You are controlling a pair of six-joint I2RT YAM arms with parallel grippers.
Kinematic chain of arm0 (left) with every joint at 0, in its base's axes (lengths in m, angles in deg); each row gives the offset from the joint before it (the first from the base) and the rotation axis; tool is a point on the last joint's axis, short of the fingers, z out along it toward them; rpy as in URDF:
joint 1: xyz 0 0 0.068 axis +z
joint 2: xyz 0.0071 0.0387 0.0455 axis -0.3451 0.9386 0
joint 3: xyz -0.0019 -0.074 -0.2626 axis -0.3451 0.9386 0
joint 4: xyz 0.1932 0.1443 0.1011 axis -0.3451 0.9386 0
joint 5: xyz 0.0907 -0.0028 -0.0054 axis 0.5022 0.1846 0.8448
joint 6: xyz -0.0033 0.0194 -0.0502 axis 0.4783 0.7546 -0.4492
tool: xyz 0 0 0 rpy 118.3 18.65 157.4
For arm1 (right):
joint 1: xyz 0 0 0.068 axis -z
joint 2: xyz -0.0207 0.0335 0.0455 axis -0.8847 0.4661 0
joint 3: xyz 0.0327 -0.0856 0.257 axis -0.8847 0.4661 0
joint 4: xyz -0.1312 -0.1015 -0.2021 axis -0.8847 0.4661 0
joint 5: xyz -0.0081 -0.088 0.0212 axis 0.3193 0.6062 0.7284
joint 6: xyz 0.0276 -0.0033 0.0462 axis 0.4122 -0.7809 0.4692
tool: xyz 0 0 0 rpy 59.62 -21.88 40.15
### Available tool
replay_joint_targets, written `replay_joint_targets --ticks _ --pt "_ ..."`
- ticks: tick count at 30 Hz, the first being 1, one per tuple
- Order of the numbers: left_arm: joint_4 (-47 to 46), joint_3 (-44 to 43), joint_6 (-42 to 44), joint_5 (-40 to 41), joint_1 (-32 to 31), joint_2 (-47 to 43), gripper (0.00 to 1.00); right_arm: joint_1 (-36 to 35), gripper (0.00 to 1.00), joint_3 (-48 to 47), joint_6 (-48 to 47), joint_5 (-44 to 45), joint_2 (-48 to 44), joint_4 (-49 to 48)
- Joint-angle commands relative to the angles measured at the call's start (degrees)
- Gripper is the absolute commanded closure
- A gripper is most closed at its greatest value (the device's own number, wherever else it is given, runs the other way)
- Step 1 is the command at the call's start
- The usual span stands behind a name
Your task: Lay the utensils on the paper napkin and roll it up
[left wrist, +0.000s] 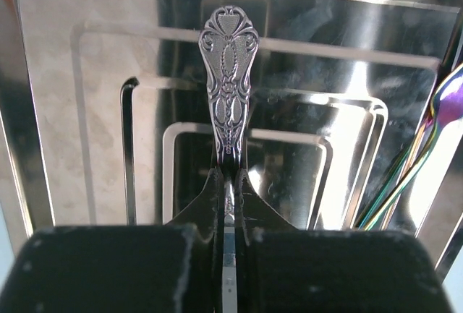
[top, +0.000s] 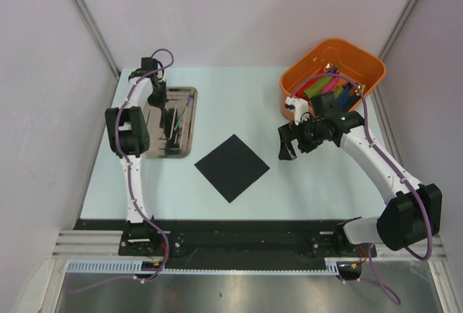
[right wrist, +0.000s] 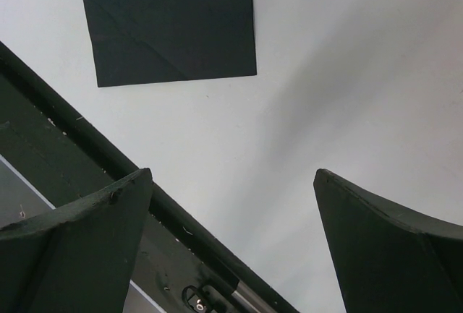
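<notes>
The utensils lie in a steel tray (top: 189,139) at the left. My left gripper (left wrist: 230,183) is shut on the stem of one utensil, whose ornate embossed handle (left wrist: 230,89) sticks out ahead of the fingertips over the tray (left wrist: 94,110). Other iridescent utensils (left wrist: 427,157) lie along the tray's right side. From above, the left gripper (top: 158,100) hangs over the tray's far end. The black paper napkin (top: 232,167) lies flat as a diamond mid-table, bare. My right gripper (top: 286,147) hovers open to its right; the napkin (right wrist: 170,20) shows beyond its fingers (right wrist: 108,215).
An orange bin (top: 372,67) holding coloured rolled napkins stands at the far right, behind the right arm. The table's dark front rail (right wrist: 94,147) crosses the right wrist view. White walls close in on both sides.
</notes>
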Motion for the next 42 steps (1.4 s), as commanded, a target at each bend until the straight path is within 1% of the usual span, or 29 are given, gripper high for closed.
replay_joint_targets --ticks 1,2,5,9,12,14,16,17,19,20,21,22,23,24,25,27,29,30,31,33,34,36,37,39,40,42 --pt "4.5 0.2 2.3 0.7 0.4 -6.4 1.00 0.1 0.00 -1.5 -0.5 -1.5 -0.3 -0.8" --pt "3.7 0.7 4.9 1.0 0.4 -7.3 1.00 0.1 0.00 -1.7 -0.5 -1.6 -0.2 -0.7" --pt "2.6 2.8 7.8 2.5 -0.2 -10.9 1.00 0.2 0.00 -2.3 -0.2 -2.2 -0.1 -0.7" --pt "2.4 5.2 10.5 2.9 -0.6 -13.4 1.00 0.2 0.00 -3.0 0.2 -3.0 0.1 -0.6" --pt "1.3 8.0 11.9 1.8 -0.6 -16.0 1.00 0.4 0.00 -3.6 0.5 -3.5 0.5 -0.6" --pt "1.1 9.4 13.1 -0.7 -0.7 -18.5 1.00 0.5 0.00 -4.2 0.6 -4.0 0.9 -0.5" --pt "-0.1 12.8 15.1 -3.1 -1.2 -20.7 1.00 0.7 0.00 -4.5 0.8 -4.5 1.4 -0.5" --pt "-0.6 14.5 16.1 -5.3 -1.5 -23.6 1.00 0.9 0.00 -4.9 0.9 -5.2 1.7 -0.5" --pt "-2.8 20.0 19.7 -6.5 -2.6 -26.9 1.00 1.3 0.00 -5.5 1.1 -6.1 2.6 -0.4" --pt "-3.6 22.3 21.4 -8.6 -2.8 -28.8 1.00 1.5 0.00 -5.9 1.2 -7.3 2.9 -0.3" --pt "-4.4 27.3 23.1 -9.6 -2.7 -33.1 1.00 2.1 0.00 -6.8 1.2 -8.1 3.2 0.0" --pt "-6.3 30.1 26.8 -10.6 -5.5 -35.2 1.00 2.3 0.00 -7.3 1.1 -9.1 3.6 0.2" --pt "-7.4 32.8 28.4 -10.9 -6.2 -37.2 1.00 2.8 0.00 -7.7 1.0 -11.5 4.3 0.8" --pt "-8.1 37.8 30.2 -12.3 -6.9 -41.7 1.00 3.8 0.00 -8.7 0.8 -13.0 4.8 1.1" --pt "-9.1 40.1 33.1 -13.4 -8.3 -43.5 1.00 4.4 0.00 -9.1 0.9 -14.5 5.2 1.2" --pt "-9.8 46.3 35.5 -16.1 -9.7 -47.3 1.00 5.2 0.00 -9.9 1.3 -18.1 6.6 1.6" --pt "-10.8 50.2 39.1 -17.4 -12.3 -52.4 1.00 6.2 0.00 -10.8 1.5 -20.8 7.7 1.6" --pt "-11.4 53.8 40.2 -18.8 -13.2 -54.0 1.00 6.4 0.00 -11.0 1.5 -21.5 8.6 1.7" --pt "-12.3 55.5 42.3 -19.7 -15.0 -57.6 1.00 6.1 0.00 -11.3 1.5 -22.2 9.2 1.6" --pt "-12.8 60.2 44.8 -21.3 -17.0 -60.9 1.00 5.5 0.00 -11.3 1.8 -23.6 10.5 1.4" --pt "-12.9 61.6 47.4 -23.1 -19.1 -63.4 1.00 5.1 0.00 -11.4 1.8 -24.2 10.9 1.2" --pt "-12.2 65.0 50.1 -24.0 -21.6 -66.0 1.00 3.1 0.00 -11.8 2.0 -25.9 12.0 1.5" --pt "-11.3 65.9 52.8 -24.6 -24.4 -66.9 1.00 2.3 0.00 -11.9 2.2 -26.5 13.0 1.7" --pt "-9.8 68.3 56.2 -25.2 -27.2 -69.7 1.00 -0.5 0.00 -12.0 2.5 -28.1 14.1 1.6" --pt "-8.9 68.9 57.1 -25.3 -29.9 -70.5 1.00 -1.5 0.00 -11.9 2.8 -28.6 15.2 1.4" --pt "-8.0 70.6 59.6 -26.3 -32.3 -72.7 1.00 -4.4 0.00 -12.1 3.0 -30.1 16.3 1.4"
